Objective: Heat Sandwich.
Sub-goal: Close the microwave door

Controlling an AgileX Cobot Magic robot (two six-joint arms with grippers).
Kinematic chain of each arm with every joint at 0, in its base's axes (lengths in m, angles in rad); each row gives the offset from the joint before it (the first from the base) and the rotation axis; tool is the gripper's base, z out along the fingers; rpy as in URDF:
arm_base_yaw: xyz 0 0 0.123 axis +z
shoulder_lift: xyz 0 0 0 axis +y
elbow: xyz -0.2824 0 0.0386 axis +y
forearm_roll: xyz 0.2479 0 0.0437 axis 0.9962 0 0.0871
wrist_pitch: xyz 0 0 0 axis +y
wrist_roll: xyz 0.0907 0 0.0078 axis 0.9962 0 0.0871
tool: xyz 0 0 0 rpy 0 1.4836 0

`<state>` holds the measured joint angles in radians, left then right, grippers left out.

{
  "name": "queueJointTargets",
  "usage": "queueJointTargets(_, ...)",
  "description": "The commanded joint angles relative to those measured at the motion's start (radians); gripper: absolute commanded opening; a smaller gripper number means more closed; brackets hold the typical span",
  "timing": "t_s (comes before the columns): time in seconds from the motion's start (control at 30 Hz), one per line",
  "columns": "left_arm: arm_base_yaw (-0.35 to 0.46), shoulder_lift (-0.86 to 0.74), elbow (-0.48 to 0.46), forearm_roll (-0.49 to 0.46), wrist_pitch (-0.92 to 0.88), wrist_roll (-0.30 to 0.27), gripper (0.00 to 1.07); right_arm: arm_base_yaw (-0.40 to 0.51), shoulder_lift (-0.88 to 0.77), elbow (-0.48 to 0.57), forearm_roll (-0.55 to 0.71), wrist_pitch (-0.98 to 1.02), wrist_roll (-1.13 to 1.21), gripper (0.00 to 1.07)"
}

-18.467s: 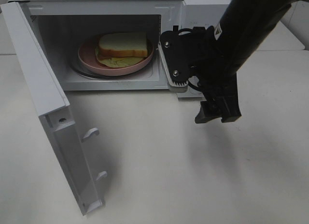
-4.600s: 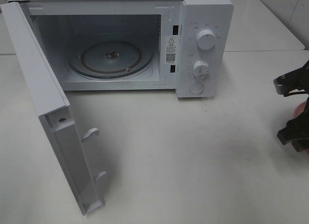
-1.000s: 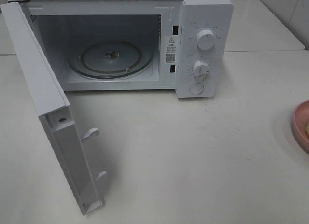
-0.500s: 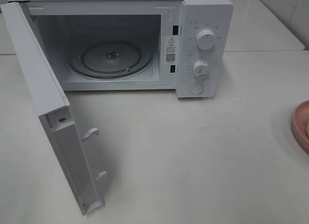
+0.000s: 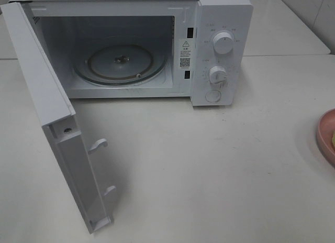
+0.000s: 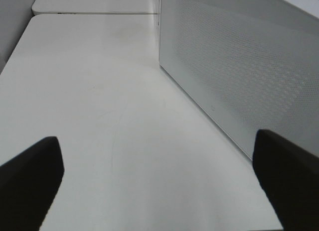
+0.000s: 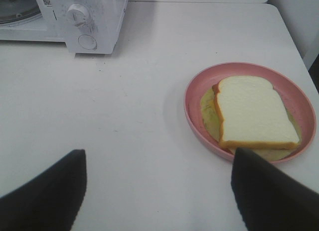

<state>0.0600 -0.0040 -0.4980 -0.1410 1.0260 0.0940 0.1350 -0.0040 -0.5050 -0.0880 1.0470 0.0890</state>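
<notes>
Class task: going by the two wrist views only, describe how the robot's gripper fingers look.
Only the fingertips show. The left gripper has two matte black fingers with rounded, blocky tips. The right gripper has the same plain black fingers. No cables, markings or arm links are visible in any view.

high view down, wrists share microwave [image 5: 220, 49]

The white table [image 5: 209, 164] carries an open microwave [image 5: 220, 23] and, well apart, a pink plate [image 7: 195, 94].
</notes>
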Motion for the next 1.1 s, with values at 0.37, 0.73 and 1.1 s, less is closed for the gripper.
queueJointTargets(0.37,-0.001,0.174,-0.031,-0.001,-0.092,-0.004,0.66,-0.007,-0.027,0.000,-0.006,-0.010,-0.004,0.76)
queueJointTargets(0.73,-0.001,0.376,0.007,0.008,-0.347,-0.003,0.10,-0.007,-0.027,0.000,-0.006,-0.010,-0.004,0.76)
queueJointTargets(1.1,-0.001,0.572,0.153,0.002,-0.752,0.123,0.00,-0.007,-0.027,0.000,-0.006,-0.010,-0.004,0.76)
